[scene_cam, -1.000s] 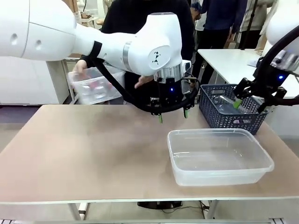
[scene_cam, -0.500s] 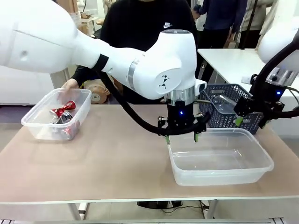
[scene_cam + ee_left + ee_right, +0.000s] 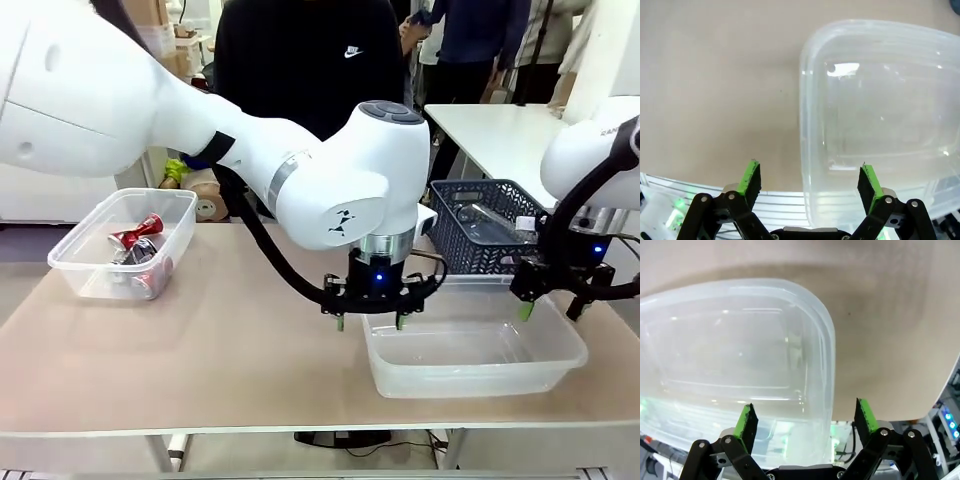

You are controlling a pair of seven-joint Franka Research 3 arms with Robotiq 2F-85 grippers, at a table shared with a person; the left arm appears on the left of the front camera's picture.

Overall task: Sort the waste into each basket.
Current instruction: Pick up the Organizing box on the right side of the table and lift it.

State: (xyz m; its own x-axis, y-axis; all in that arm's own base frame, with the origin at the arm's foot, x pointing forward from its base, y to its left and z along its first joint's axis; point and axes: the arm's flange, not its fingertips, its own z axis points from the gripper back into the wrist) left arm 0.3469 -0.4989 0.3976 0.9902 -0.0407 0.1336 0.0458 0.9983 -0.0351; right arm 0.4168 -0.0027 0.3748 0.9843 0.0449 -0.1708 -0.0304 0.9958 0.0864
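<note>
Red cans (image 3: 137, 240) are seen lying in the left tub (image 3: 80, 262), which sits on the table (image 3: 230, 350) near its far left edge. The right tub (image 3: 470, 350) is placed toward the front right and looks bare inside. Its left rim is straddled by the left gripper (image 3: 369, 322), fingers spread wide and nothing held; in the left wrist view (image 3: 810, 182) one pad (image 3: 751, 177) is over the table and the other over the tub (image 3: 880, 115). The right rim is straddled the same way by the right gripper (image 3: 553, 308), also spread and unloaded (image 3: 803, 422). A dark lattice basket (image 3: 470, 235) is parked just behind the right tub, with clear bottles (image 3: 490, 220) inside. A person in black (image 3: 300, 60) is standing at the far side.
</note>
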